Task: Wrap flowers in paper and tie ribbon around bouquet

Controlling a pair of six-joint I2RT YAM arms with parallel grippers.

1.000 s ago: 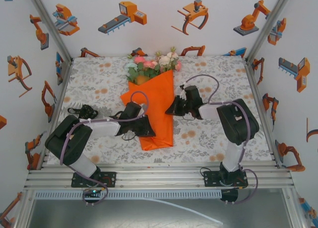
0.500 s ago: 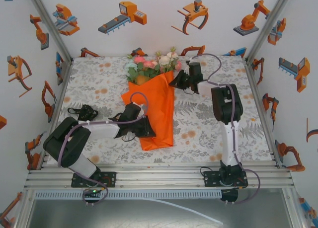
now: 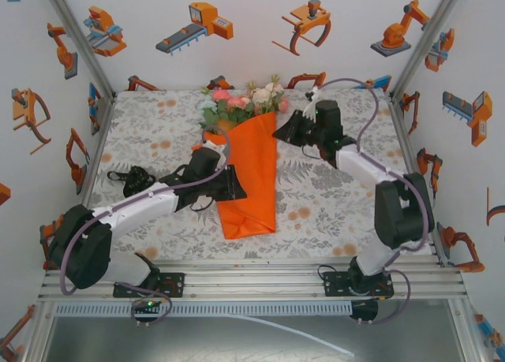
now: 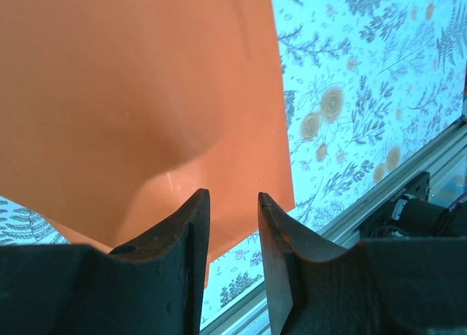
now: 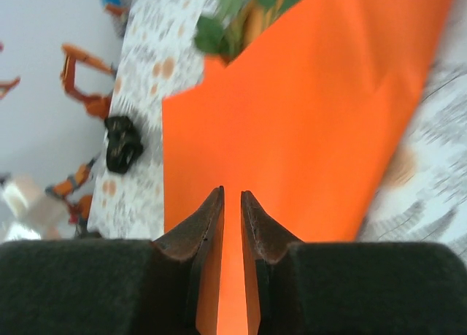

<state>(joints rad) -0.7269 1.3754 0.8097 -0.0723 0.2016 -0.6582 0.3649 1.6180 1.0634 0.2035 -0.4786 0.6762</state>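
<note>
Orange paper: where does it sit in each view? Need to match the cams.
Top external: paper in the centre, tip toward the near edge.
Left wrist: paper in the upper left.
Right wrist: paper from centre to upper right.
Shared landmark: floral tablecloth under it.

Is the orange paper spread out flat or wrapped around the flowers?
Wrapped. The paper lies folded into a long narrow bundle, the flowers poking out of its far end. The ribbon lies apart, not around it.

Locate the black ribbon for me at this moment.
In the top view the ribbon lies bunched on the tablecloth near its left edge, just beyond the left arm and well left of the orange paper.
</note>
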